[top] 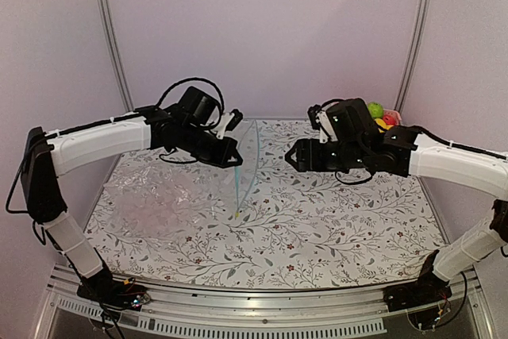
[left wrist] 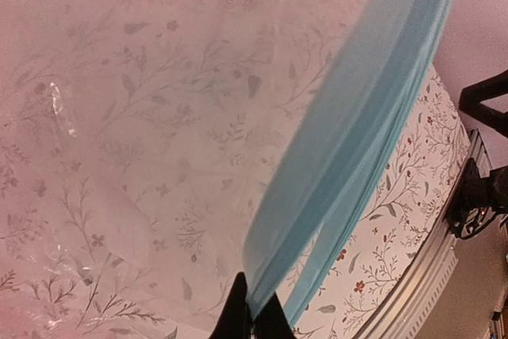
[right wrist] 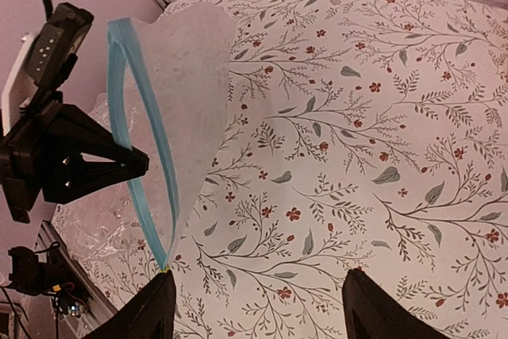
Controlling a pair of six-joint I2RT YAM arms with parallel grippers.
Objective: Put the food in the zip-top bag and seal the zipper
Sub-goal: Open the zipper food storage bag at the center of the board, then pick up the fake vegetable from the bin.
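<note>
The clear zip-top bag [top: 159, 196] is held up over the table, its body trailing to the left. Its blue-teal zipper [top: 240, 192] runs from the far edge down toward the middle. My left gripper [top: 236, 161] is shut on one zipper strip [left wrist: 349, 140], pinching it between its dark fingertips [left wrist: 252, 319]. In the right wrist view the two zipper strips [right wrist: 139, 164] stand apart and join at their near end. My right gripper [right wrist: 262, 307] is open and empty, to the right of the bag's mouth. The food [top: 379, 113], green and red pieces, lies at the far right.
The floral tablecloth [top: 317, 228] covers the table. A pink basket [top: 394, 120] holds the food behind my right arm. The bag's crinkled clear plastic [right wrist: 103, 236] body lies at the left. Metal frame posts [top: 111, 37] stand at the back corners.
</note>
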